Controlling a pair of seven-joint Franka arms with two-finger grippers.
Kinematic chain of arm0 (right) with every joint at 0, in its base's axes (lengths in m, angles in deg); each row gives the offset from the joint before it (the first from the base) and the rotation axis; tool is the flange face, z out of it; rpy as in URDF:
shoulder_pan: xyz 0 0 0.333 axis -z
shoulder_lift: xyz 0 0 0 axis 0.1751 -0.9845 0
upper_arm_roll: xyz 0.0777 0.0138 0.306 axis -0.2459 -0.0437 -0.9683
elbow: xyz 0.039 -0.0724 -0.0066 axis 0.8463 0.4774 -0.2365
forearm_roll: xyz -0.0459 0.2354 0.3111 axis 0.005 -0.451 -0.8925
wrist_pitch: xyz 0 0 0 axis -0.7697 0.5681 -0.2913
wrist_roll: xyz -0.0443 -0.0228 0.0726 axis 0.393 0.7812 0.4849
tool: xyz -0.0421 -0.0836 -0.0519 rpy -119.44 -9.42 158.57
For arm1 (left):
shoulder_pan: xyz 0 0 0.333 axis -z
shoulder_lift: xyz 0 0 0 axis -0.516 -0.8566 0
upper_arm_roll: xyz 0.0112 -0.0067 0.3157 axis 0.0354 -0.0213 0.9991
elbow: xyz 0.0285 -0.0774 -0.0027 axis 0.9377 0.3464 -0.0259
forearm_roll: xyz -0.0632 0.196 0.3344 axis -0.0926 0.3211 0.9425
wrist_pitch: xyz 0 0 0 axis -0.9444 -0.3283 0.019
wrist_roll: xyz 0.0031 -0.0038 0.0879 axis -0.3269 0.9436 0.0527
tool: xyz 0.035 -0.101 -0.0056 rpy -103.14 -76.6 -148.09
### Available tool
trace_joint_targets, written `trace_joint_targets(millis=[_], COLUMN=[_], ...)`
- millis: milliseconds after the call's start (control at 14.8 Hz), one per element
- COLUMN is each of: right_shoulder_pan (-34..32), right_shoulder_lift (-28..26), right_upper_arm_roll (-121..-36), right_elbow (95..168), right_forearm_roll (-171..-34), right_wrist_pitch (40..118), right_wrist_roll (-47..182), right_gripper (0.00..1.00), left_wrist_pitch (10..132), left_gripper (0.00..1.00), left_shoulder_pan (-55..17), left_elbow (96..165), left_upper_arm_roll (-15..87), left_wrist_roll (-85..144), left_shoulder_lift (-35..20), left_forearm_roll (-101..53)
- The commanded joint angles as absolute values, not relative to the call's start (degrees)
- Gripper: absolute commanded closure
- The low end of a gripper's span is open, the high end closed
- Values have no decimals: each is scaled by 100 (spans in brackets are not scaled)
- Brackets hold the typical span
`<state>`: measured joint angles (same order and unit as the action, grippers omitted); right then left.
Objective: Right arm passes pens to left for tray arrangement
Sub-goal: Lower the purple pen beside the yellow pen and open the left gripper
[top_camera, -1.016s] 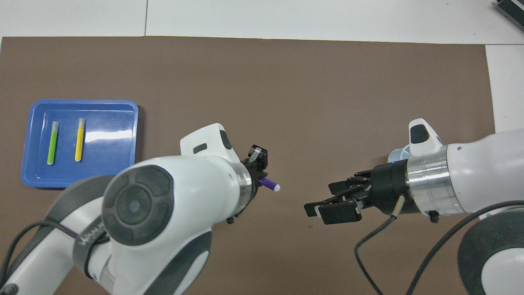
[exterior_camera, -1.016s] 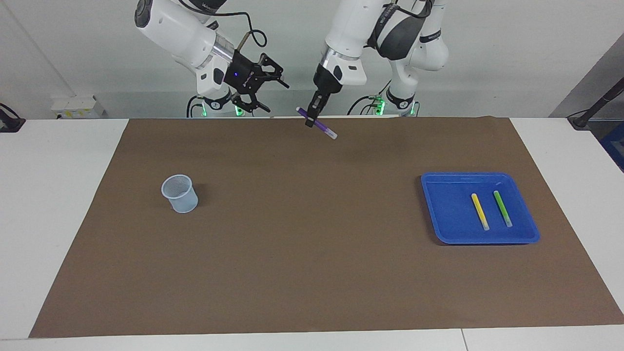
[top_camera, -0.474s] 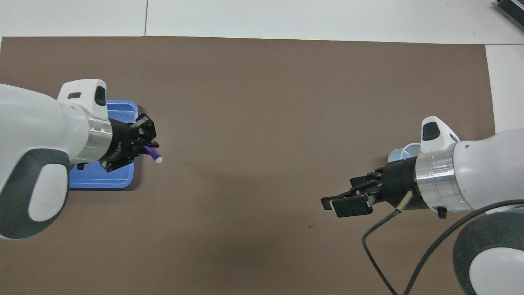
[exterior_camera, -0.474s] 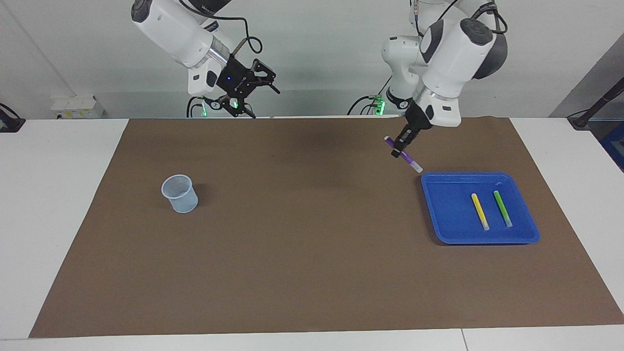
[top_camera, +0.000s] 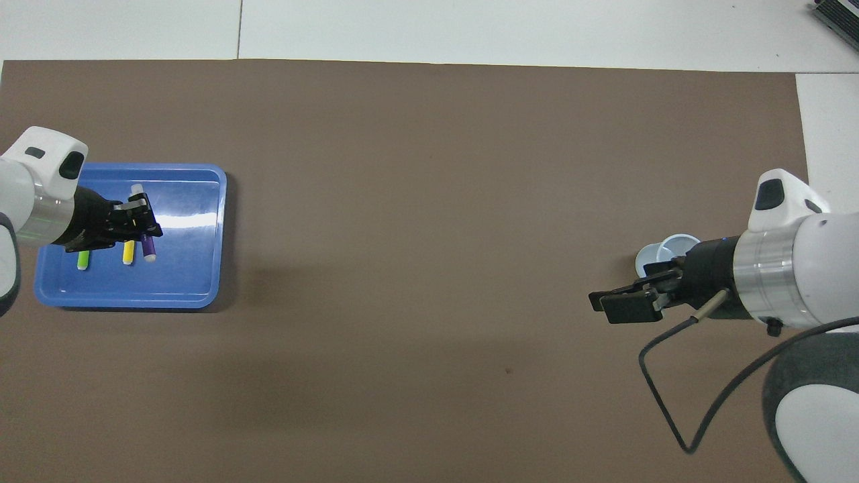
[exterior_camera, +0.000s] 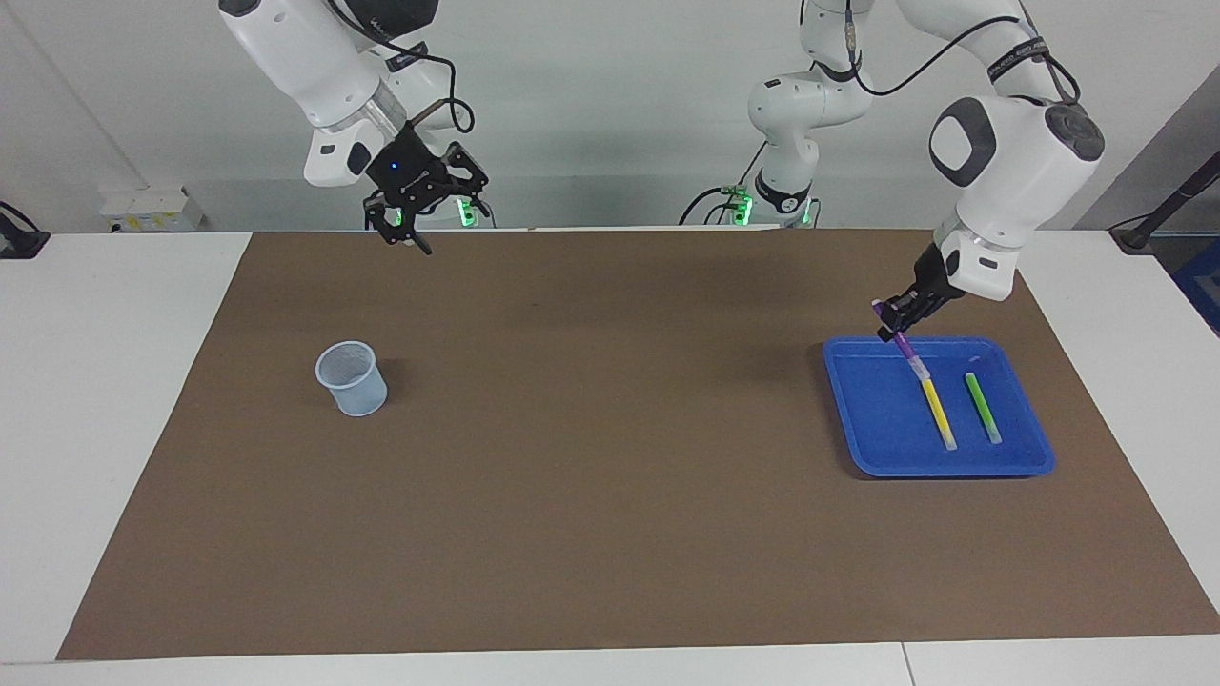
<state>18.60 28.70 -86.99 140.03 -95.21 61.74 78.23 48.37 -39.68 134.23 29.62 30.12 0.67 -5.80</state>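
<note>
The left gripper (exterior_camera: 896, 323) has swung from over the mat's middle to the left arm's end of the table and now hangs over the middle of the tray (exterior_camera: 872, 419), its fingers clamped on the purple pen (exterior_camera: 906, 349). The right gripper (exterior_camera: 412, 211) has moved toward the cup and hangs about midway across the mat's depth, toward the right arm's end; its fingers stand apart, holding nothing. The right arm is moving toward the cup.

The purple pen slants down from the fingers, pale cap lowest, over the tray near the yellow pen (exterior_camera: 938, 413); whether it touches the tray cannot be told. The yellow pen and green pen (exterior_camera: 982, 407) lie side by side in the tray as before, apart, the green nearer the table's end. The tray is bright blue with a raised rim. The cup (exterior_camera: 352, 378) stands unmoved, farther from the robots than the right gripper's spot
</note>
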Motion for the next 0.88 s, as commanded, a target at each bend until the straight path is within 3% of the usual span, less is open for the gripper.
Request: trace_joint_targets(millis=[0, 271, 813], right_shoulder_pan=[2045, 2098, 2398], right_shoulder_lift=[2862, 2809, 2572], right_upper_arm_roll=[-8749, -8749, -8486], right_elbow=[13868, 13728, 13270], right_forearm_roll=[-9025, -8638, -8232], right_wrist_pitch=[6166, 6140, 5990], right_wrist_roll=[7725, 7743, 7734], right_gripper=[0, 0, 0], left_wrist_pitch=[5309, 5748, 6233], left_gripper=[100, 100, 100], left_shoulder_pan=[-4020, -4074, -4135], left_elbow=[13207, 13004, 13592], left_upper_arm_roll=[2875, 2867, 2875], left_wrist_roll=[2472, 1628, 852], left_shoulder_lift=[-508, -1160, -1257], left_forearm_roll=[-25, 274, 328])
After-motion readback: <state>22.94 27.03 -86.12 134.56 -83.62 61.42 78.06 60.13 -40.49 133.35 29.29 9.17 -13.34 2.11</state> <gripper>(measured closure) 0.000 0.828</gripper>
